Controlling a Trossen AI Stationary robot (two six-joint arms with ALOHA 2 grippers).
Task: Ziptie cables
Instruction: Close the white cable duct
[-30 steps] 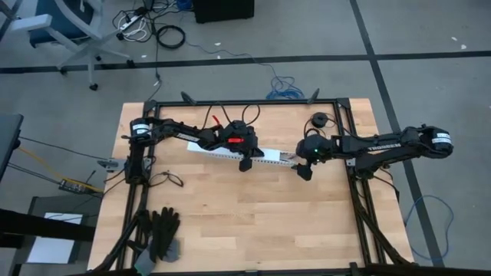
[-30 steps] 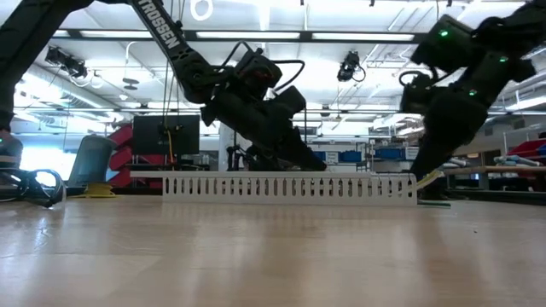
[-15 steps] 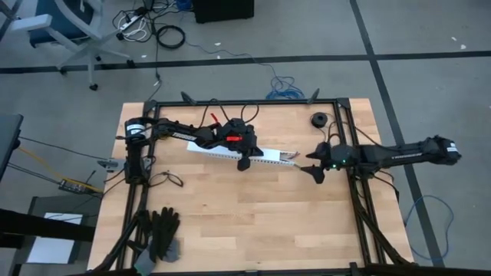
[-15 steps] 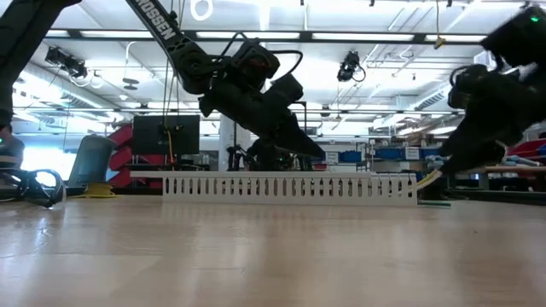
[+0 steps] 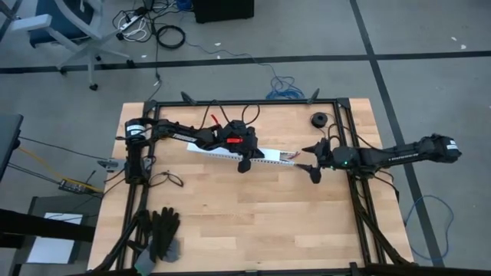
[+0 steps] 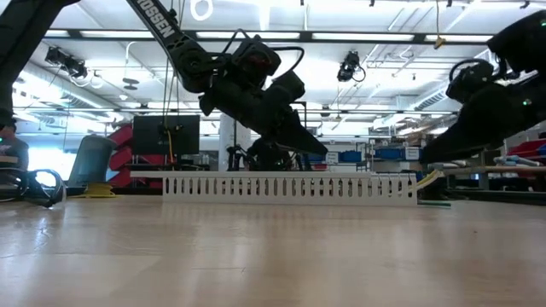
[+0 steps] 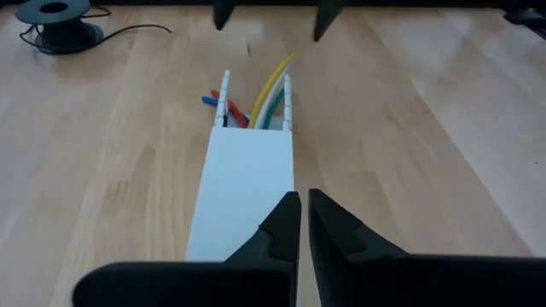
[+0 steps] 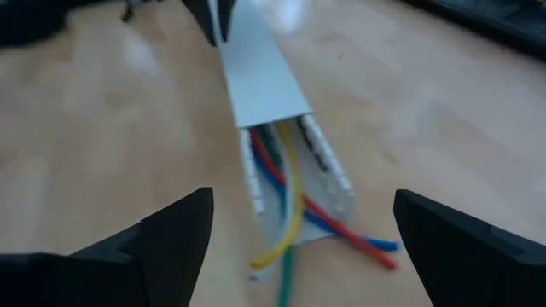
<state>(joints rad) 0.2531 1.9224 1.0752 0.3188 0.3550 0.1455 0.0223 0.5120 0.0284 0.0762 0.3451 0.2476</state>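
A long white slotted channel (image 5: 215,151) lies flat on the wooden table, with a plain white cover (image 7: 243,188) over most of it. The cables (image 8: 286,188), red, blue, yellow and green, run inside it and spill from its open right end (image 5: 291,157) onto the table. My left gripper (image 7: 300,205) is shut and hangs just above the cover near the channel's middle (image 6: 322,153). My right gripper (image 5: 307,161) is open and stands off the channel's right end, clear of the cable tips, pointing along the channel.
A small black spool (image 5: 318,119) sits at the far right of the table. Black gloves (image 5: 163,228) lie near the front left corner, and a thin dark loop (image 5: 173,178) lies by the left arm's base. The near half of the table (image 5: 261,222) is bare wood.
My right gripper has risen a little by the channel's right end. It has tipped from pointing steeply down to a shallower slant, staying open. The channel and cables lie as before.
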